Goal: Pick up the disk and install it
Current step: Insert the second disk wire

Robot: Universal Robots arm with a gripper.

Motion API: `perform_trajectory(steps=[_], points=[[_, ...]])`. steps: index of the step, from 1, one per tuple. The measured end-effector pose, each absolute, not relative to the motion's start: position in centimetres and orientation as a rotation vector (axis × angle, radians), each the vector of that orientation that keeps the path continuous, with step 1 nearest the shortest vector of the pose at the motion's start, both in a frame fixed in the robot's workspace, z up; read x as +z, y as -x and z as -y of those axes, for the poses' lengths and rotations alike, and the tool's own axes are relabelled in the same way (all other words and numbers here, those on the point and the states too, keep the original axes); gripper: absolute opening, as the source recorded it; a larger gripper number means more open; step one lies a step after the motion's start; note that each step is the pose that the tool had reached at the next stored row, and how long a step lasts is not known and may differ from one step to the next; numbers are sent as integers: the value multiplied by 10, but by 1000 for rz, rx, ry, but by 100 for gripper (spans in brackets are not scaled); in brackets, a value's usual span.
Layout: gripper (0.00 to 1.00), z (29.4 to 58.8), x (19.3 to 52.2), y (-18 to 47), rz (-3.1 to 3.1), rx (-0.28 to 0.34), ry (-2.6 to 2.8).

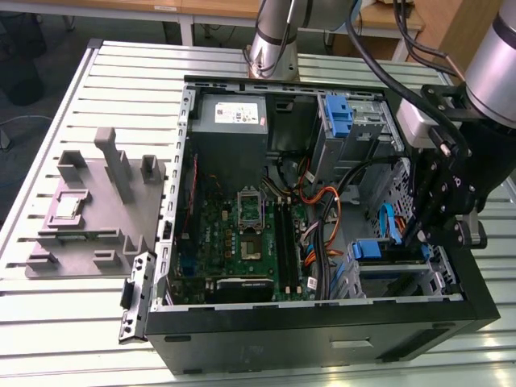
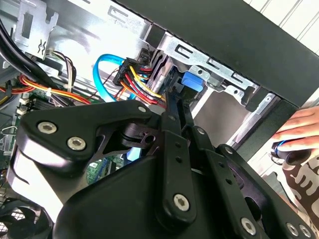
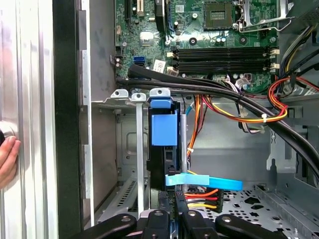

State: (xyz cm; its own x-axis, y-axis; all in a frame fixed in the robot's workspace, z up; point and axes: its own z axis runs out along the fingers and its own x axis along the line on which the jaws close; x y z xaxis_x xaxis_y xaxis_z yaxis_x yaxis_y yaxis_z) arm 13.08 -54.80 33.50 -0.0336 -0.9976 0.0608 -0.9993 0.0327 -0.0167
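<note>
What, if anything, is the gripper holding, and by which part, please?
Apparently the disk, standing edge-on in the drive bay: the fingers pinch its thin near end.

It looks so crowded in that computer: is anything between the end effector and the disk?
Nothing solid that I can see. The end effector is right at the disk; a blue cable and coloured wires crowd beside it.

Looks like a robotics lab or test bench: an open desktop PC case (image 1: 322, 322) lies on a slotted aluminium table (image 1: 121, 72), next to a grey 3D-printed fixture (image 1: 93, 210), with wooden desks (image 1: 121, 10) behind.
</note>
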Motion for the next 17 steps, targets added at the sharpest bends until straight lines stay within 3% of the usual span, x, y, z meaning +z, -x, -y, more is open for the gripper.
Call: perform_trajectory(steps=[17], points=[[16, 548, 333, -131, 2235, 83, -2162]])
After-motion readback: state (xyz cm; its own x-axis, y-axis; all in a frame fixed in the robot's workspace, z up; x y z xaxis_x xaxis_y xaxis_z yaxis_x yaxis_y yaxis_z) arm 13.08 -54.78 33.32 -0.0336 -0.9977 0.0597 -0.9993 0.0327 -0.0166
